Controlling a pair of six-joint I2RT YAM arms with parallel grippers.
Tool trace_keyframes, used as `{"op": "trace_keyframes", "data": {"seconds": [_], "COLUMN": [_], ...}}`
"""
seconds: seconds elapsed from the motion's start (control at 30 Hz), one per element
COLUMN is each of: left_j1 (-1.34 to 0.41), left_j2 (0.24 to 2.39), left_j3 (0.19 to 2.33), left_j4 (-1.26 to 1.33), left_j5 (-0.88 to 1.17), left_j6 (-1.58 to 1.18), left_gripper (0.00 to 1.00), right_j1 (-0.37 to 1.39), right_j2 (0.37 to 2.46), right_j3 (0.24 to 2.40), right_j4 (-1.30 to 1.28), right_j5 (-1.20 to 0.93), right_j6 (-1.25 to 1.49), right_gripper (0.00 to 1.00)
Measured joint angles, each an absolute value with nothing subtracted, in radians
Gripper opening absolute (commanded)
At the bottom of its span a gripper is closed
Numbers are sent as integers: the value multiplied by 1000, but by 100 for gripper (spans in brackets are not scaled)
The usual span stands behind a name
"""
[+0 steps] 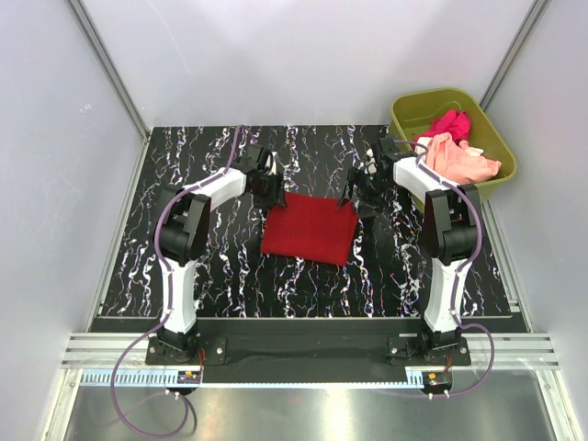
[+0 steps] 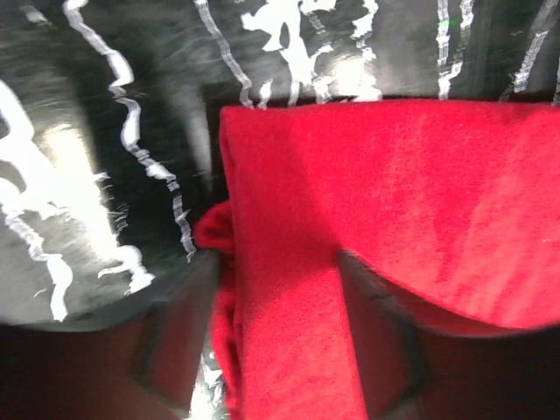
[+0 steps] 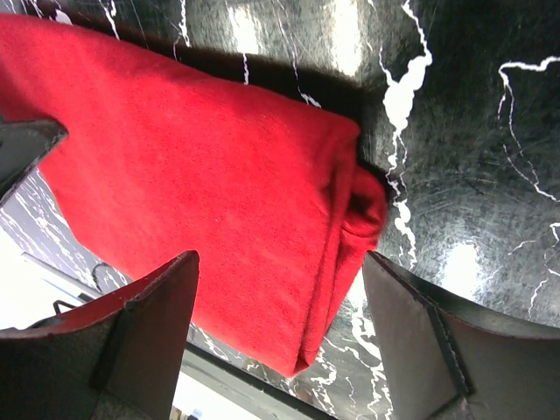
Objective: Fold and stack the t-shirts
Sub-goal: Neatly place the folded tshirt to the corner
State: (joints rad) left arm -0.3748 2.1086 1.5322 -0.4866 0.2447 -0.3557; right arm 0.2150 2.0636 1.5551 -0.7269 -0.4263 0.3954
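Observation:
A deep red t-shirt (image 1: 310,227) lies folded into a rectangle in the middle of the black marbled table. My left gripper (image 1: 269,193) is at its far left corner. In the left wrist view, that gripper (image 2: 276,350) straddles the red t-shirt (image 2: 394,192) along its folded left edge, fingers (image 2: 175,341) apart with cloth between them. My right gripper (image 1: 354,197) hovers at the far right corner. In the right wrist view it (image 3: 278,289) stands open over the bunched corner of the red t-shirt (image 3: 201,175). A magenta-pink t-shirt (image 1: 450,122) and a pale peach t-shirt (image 1: 459,161) lie crumpled in the tub.
An olive-green plastic tub (image 1: 503,147) stands off the table's far right corner, beside the right arm. Grey walls with metal rails close in the table on three sides. The arm bases are bolted at the near edge.

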Motion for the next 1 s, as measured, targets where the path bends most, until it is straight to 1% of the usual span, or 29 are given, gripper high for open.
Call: {"op": "trace_keyframes", "data": {"seconds": [0.03, 0.1, 0.13, 0.17, 0.2, 0.3, 0.4, 0.53, 0.63, 0.73, 0.9, 1.0], "left_j1": [-374, -372, -370, -367, -361, -347, -340, -331, -309, -234, -91, -19], "left_j2": [2109, 2109, 2109, 2109, 2109, 2108, 2102, 2082, 2080, 2080, 2085, 2136], "left_j3": [1520, 1492, 1479, 1469, 1462, 1448, 1446, 1463, 1516, 1575, 1648, 1744], "left_j4": [-466, -429, -411, -393, -379, -355, -358, -435, -511, -554, -533, -517], "left_j5": [263, 303, 324, 344, 363, 402, 393, 301, 207, 120, -11, -91], "left_j6": [-368, -377, -390, -402, -406, -416, -409, -330, -240, -139, 0, 65], "left_gripper": [35, 23, 10, 3, 0, 0, 0, 0, 0, 0, 0, 0], "right_j1": [215, 215, 212, 211, 210, 205, 198, 195, 195, 197, 203, 205], "right_j2": [2062, 2057, 2053, 2048, 2042, 2019, 1995, 1963, 1935, 1905, 1879, 1861], "right_j3": [1552, 1545, 1540, 1535, 1529, 1514, 1502, 1479, 1443, 1409, 1384, 1374], "right_j4": [-727, -728, -730, -731, -731, -740, -751, -754, -753, -759, -781, -812], "right_j5": [-426, -426, -425, -425, -422, -410, -409, -413, -427, -439, -449, -450], "right_j6": [394, 391, 388, 386, 382, 369, 361, 364, 375, 389, 402, 408], "right_gripper": [83, 83, 83, 82, 82, 83, 82, 82, 81, 81, 80, 80]}}
